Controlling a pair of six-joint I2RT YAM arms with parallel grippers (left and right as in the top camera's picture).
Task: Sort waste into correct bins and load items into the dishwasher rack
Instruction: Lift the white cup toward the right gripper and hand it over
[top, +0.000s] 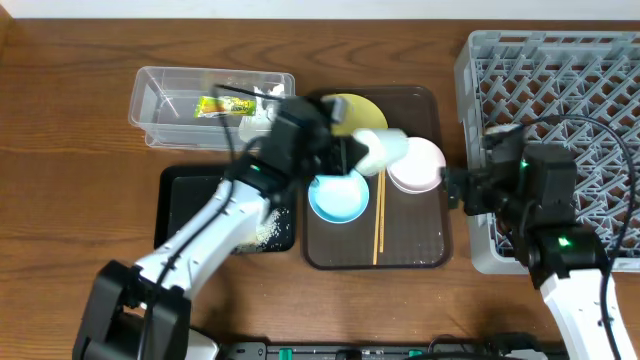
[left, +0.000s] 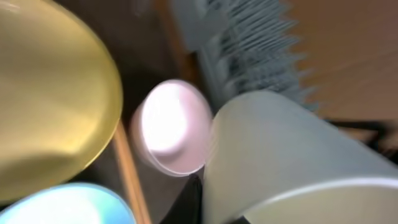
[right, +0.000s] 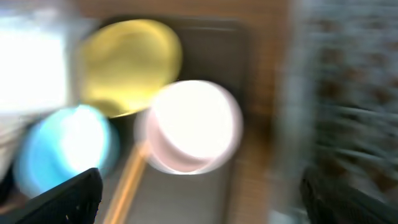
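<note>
My left gripper (top: 356, 152) is shut on the small white cup (top: 386, 148), held on its side above the brown serving tray (top: 425, 245). The cup fills the lower right of the left wrist view (left: 292, 155). On the tray are the yellow plate (top: 352, 108), light blue bowl (top: 337, 197), pale pink bowl (top: 420, 166) and chopsticks (top: 379, 218). My right gripper (top: 455, 190) is open and empty between the tray and the grey dishwasher rack (top: 560, 80); in its blurred wrist view the pink bowl (right: 193, 124) lies ahead of the open gripper (right: 205, 205).
The clear tub (top: 160, 100) at the back left holds the green-and-orange wrapper (top: 214, 107) and crumpled white paper (top: 266, 95). The black tray (top: 190, 205) in front of it holds rice scraps (top: 268, 230). My left arm crosses over the black tray.
</note>
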